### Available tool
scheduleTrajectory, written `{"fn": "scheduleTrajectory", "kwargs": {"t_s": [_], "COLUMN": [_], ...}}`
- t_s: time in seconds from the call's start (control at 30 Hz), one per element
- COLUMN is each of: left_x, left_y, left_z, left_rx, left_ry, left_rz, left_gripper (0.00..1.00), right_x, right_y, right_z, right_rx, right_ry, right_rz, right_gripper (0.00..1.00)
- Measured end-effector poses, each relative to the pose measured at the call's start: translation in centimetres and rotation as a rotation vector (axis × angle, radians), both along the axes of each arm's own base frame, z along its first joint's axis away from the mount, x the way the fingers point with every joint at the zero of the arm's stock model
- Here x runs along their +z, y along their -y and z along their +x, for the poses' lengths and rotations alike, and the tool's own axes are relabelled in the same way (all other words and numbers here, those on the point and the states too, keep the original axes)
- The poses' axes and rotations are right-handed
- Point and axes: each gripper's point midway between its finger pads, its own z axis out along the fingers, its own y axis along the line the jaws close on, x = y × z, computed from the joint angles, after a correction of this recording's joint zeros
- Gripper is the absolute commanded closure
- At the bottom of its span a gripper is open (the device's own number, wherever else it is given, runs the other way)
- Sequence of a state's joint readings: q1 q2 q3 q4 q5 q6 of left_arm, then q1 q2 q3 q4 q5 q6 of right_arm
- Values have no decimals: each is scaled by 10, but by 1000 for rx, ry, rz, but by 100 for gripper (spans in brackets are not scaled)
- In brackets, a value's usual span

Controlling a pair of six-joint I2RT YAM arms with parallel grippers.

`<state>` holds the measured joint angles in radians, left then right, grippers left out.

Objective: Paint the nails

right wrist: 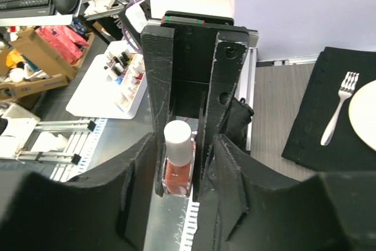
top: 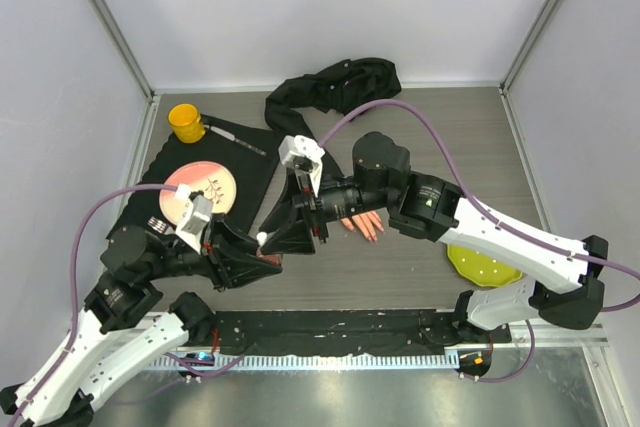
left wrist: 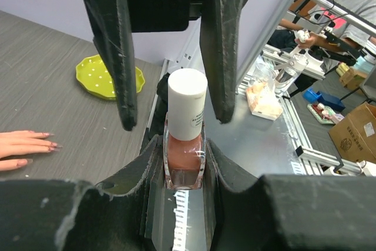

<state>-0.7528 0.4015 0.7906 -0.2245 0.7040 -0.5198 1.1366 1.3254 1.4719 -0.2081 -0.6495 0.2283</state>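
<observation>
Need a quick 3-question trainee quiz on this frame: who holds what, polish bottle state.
1. True or false: the left tool is shut on the glass body of the polish bottle.
2. The right tool stands open, one finger on either side of which thing? A. the white cap B. the fork C. the yellow cup
3. Fill in (on/off): the cap is ___ the bottle.

Key: 1 true; 2 A; 3 on.
</observation>
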Motion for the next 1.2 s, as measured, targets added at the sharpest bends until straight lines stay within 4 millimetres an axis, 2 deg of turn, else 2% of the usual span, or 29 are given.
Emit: {"fn": "scheduleTrajectory", "kwargs": {"t_s": [0.07,0.1,0.2,0.37,0.47,0.53,0.6,0.73,0.83,0.93,1.07,1.2], "left_x": [-1,-2,-3,0,-2,-10,-22,-37,-49,-52,-55,-42], "left_y": [1,2,3,-1,-8,-13,-16,-15,-10,-8,-11,-11], "left_z": [1,2,4,19,43,64,83,99,108,108,103,86], "left_rx": [1,1,1,102,245,354,441,493,505,500,492,422], "left_ry": [-1,-3,-7,8,15,11,-1,-13,-31,-29,-31,2], "left_rz": [4,7,15,33,61,98,156,222,257,245,235,181], "left_gripper": [100,100,100,100,100,100,100,100,100,100,100,100], "right_x": [-2,-2,-4,-3,-4,-9,-22,-36,-48,-55,-52,-38], "right_y": [-1,-2,-3,-5,-10,-16,-19,-14,-6,-3,4,13], "right_z": [-1,-2,-2,10,31,48,69,86,96,98,91,71], "right_rx": [10,16,22,-33,-154,-297,-602,-979,-1106,-1113,-1055,-919], "right_ry": [-7,-11,-15,-3,17,30,78,159,181,197,228,216], "right_rz": [-4,-6,-10,-1,6,-14,-83,-194,-227,-246,-256,-216], "right_gripper": [67,79,99,99,99,99,99,99,79,48,34,22]}}
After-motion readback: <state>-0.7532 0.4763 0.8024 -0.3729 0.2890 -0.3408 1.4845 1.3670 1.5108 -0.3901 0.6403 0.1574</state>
